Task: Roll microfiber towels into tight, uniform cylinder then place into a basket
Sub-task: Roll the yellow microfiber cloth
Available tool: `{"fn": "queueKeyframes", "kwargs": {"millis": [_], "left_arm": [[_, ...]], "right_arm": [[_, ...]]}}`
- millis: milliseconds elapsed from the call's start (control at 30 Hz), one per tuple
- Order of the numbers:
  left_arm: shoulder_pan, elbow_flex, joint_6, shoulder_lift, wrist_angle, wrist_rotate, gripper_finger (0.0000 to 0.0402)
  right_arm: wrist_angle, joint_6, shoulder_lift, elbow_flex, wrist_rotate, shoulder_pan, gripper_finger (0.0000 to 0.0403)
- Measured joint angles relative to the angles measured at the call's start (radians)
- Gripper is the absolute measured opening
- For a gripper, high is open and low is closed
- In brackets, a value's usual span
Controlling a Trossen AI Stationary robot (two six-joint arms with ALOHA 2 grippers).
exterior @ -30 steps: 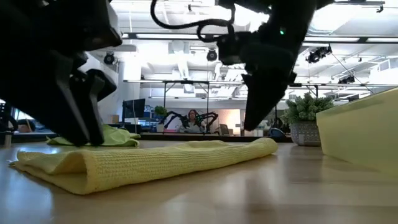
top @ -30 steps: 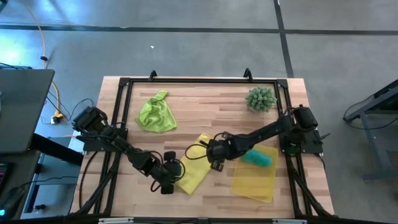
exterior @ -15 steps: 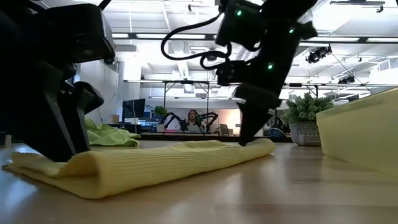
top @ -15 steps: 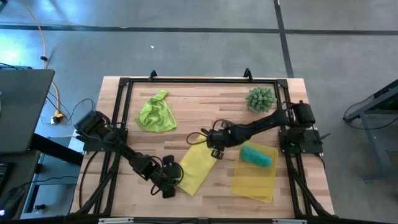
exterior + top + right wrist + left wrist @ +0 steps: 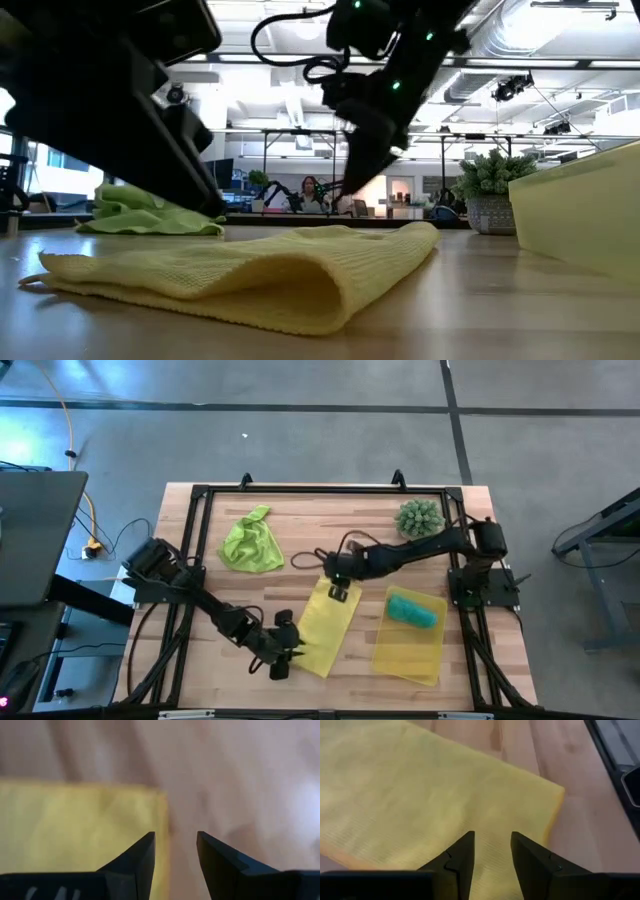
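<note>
Still folded since earlier, yellow towel (image 5: 327, 625) lies flat between parted claws (left (image 5: 290, 657), right (image 5: 337, 591)); teal towel (image 5: 412, 610) occupies basket (image 5: 400, 655).

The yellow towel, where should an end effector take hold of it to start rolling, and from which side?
Probably at the yellow towel's short edge nearest the table's front, beside the left end effector. It lies flat and elongated, so pinch that edge from above and roll along its length toward the right end effector at the far end.
</note>
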Motion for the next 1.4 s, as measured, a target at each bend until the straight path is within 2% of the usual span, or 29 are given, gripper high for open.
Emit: {"fn": "queueKeyframes", "kwargs": {"millis": [167,267,433,767,900,1000,1300,1400], "left_arm": [[0.007,0.000,0.047,-0.017,-0.034,0.002,0.0117],[0.007,0.000,0.045,-0.017,-0.074,0.009,0.0117],[0.001,0.000,0.039,-0.017,-0.129,0.028,0.0117],[-0.035,0.000,-0.011,-0.017,-0.136,0.028,0.0117],[-0.044,0.000,-0.041,-0.017,-0.140,0.028,0.0117],[-0.049,0.000,-0.051,-0.017,-0.139,0.026,0.0117],[-0.052,0.000,-0.103,-0.017,-0.127,-0.062,0.0117],[-0.054,0.000,-0.101,-0.017,-0.124,-0.087,0.0117]], "right_arm": [[-0.149,0.218,0.001,0.010,-0.077,0.100,0.0137],[-0.170,0.312,0.001,0.010,-0.062,0.166,0.0137],[-0.153,0.344,0.033,0.011,0.074,0.235,0.0137],[-0.102,0.337,0.151,0.017,0.076,0.206,0.0137],[-0.073,0.265,0.161,0.015,0.122,0.181,0.0137],[-0.010,0.141,0.164,0.012,0.166,0.159,0.0137],[0.212,-0.197,0.171,0.008,0.152,0.083,0.0137],[0.185,-0.224,0.150,0.017,0.153,0.078,0.0137]]}}
